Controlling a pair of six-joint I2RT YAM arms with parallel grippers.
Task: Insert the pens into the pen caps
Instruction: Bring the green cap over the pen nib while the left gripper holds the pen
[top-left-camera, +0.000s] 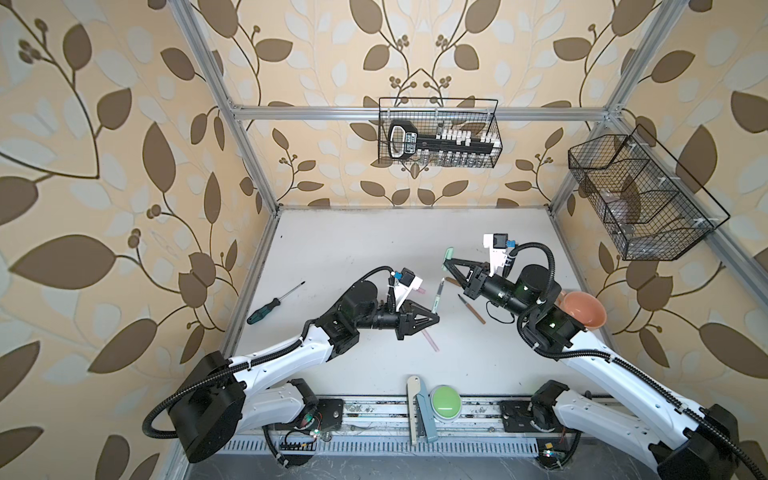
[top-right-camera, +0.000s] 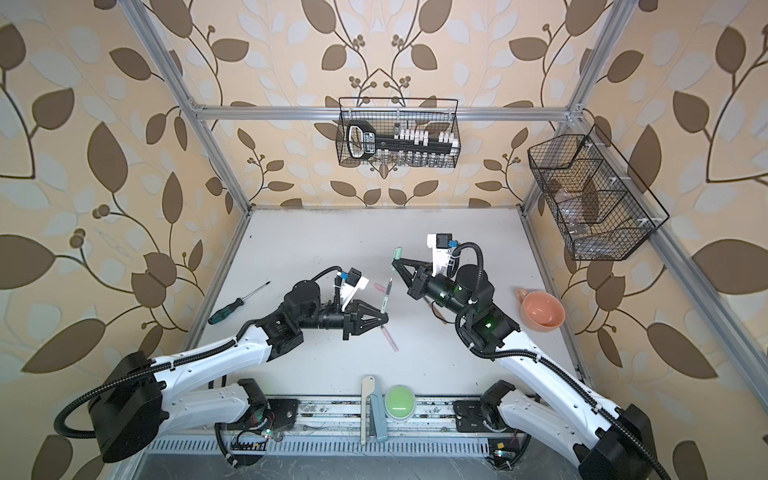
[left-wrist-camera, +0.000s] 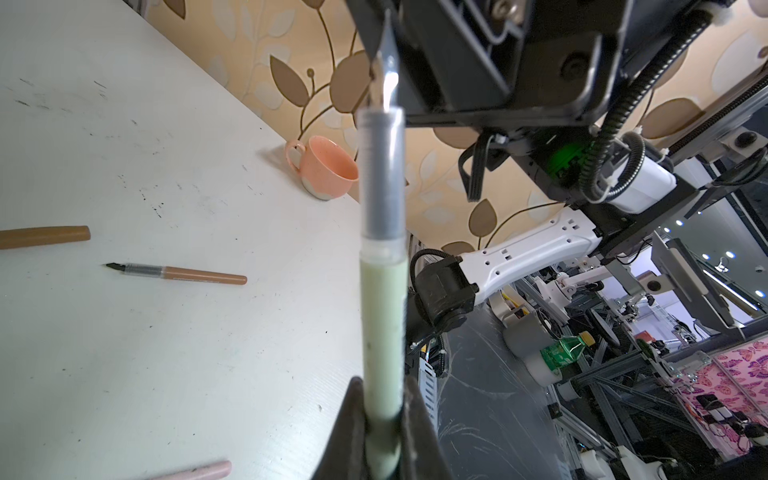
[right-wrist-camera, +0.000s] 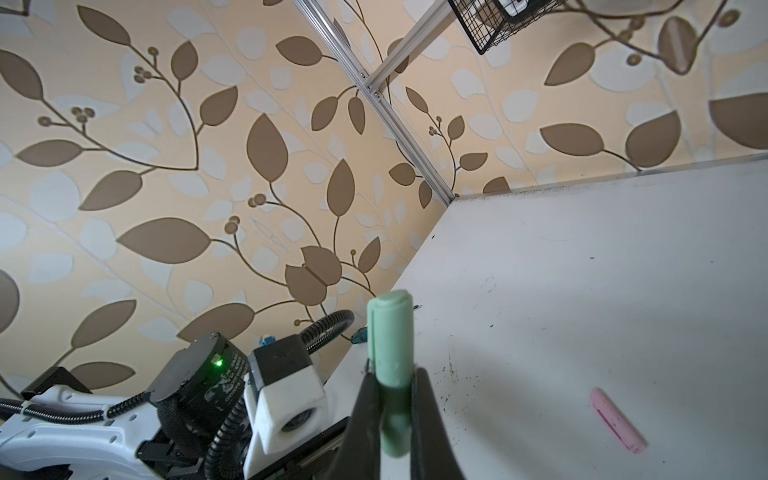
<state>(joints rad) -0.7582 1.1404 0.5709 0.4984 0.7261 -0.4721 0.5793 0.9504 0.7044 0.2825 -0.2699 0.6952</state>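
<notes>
My left gripper (top-left-camera: 436, 316) (left-wrist-camera: 382, 386) is shut on the lower barrel of the green pen (top-left-camera: 437, 297) (left-wrist-camera: 381, 299), which is held above the table with its dark tip pointing away from the jaws. My right gripper (top-left-camera: 446, 262) (right-wrist-camera: 395, 374) is shut on the green pen cap (top-left-camera: 449, 253) (right-wrist-camera: 392, 332), held a little beyond the pen tip and apart from it. On the table lie the pink pen (top-left-camera: 430, 338), the pink cap (right-wrist-camera: 618, 420), the brown pen (left-wrist-camera: 183, 274) and the brown cap (left-wrist-camera: 43, 237).
A dark-green-handled screwdriver (top-left-camera: 274, 303) lies at the table's left. A salmon cup (top-left-camera: 582, 309) stands at the right edge beside the right arm. A green button (top-left-camera: 445, 401) sits at the front rail. Wire baskets (top-left-camera: 438, 133) hang on the walls.
</notes>
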